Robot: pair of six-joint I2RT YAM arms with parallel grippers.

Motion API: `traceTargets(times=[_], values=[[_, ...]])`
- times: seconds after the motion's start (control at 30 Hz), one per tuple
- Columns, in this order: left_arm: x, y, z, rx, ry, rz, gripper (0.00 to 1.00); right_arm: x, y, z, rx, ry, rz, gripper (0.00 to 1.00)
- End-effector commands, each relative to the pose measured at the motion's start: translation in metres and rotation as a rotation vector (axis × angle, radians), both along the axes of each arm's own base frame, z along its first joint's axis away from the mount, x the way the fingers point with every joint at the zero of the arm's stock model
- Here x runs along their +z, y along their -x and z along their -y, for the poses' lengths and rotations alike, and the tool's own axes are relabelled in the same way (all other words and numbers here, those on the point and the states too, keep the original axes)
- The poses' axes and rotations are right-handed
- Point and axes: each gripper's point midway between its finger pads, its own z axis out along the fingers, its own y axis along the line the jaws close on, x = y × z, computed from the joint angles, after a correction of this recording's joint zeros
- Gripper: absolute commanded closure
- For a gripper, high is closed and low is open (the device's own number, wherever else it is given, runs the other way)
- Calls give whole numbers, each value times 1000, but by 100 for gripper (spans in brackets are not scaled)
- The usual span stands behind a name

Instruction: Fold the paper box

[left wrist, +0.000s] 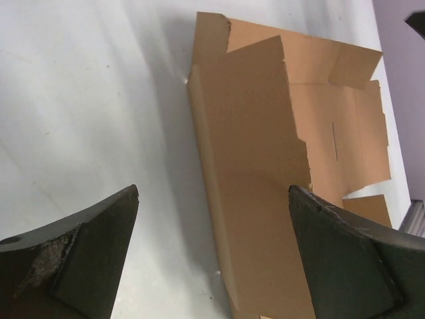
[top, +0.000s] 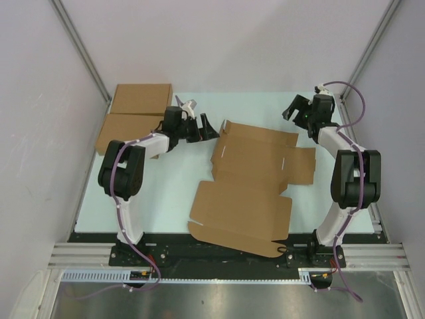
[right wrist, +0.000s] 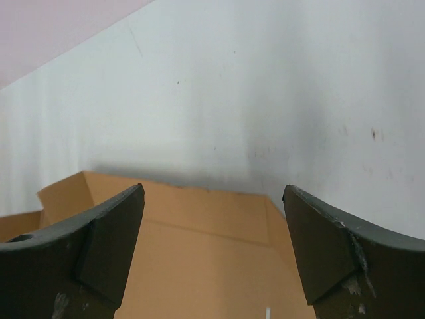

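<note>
White walls close in on three sides, and under me lies the pale table; the paper box sprawls across the middle of that table as a half-creased brown sheet, its rounded near flap hanging past the table's near edge over the black rail.

My left gripper hovers over the table's far left part, jaws wide apart and holding nothing; my left wrist view looks down on one long panel of the sheet. My right gripper hangs by the table's far right corner, jaws likewise spread and empty, with the sheet's far edge below them.

As I judge it, the risk is that nothing pins the sheet. If I push with one arm only, it may swivel or skate toward the table's near edge, where the hanging flap could drag it off. If I come down off a crease, a panel may buckle where no fold belongs, or a fingertip may snag a slit and tear a tab. The two made-up boxes at the table's far left corner sit near my left arm; a wide swing could knock them.
</note>
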Motion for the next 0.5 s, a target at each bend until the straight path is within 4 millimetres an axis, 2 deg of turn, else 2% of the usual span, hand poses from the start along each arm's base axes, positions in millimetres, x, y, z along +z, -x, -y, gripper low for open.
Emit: traceTargets(times=[0.0,0.17,0.23,0.27,0.3,0.37,0.4,0.47], values=[[21,-4,22,-94,103,33,0,14,-28,-10,56,59,55,10],[20,-2,32,-121,104,44,0,-5,-45,-19,97,83,14,10],[18,-2,32,-121,104,40,0,1,-54,-28,130,85,38,10],[18,-3,32,-118,103,41,0,-15,-53,-34,154,87,-6,10],[18,-3,31,-117,103,43,0,-10,-59,-38,178,107,2,9],[16,-5,28,-96,92,41,0,-14,-64,-47,221,115,-6,10],[17,-6,26,-86,86,42,0,-25,-65,-49,241,109,-26,10],[17,-11,14,-38,66,50,0,-29,-68,-42,258,78,-30,10]])
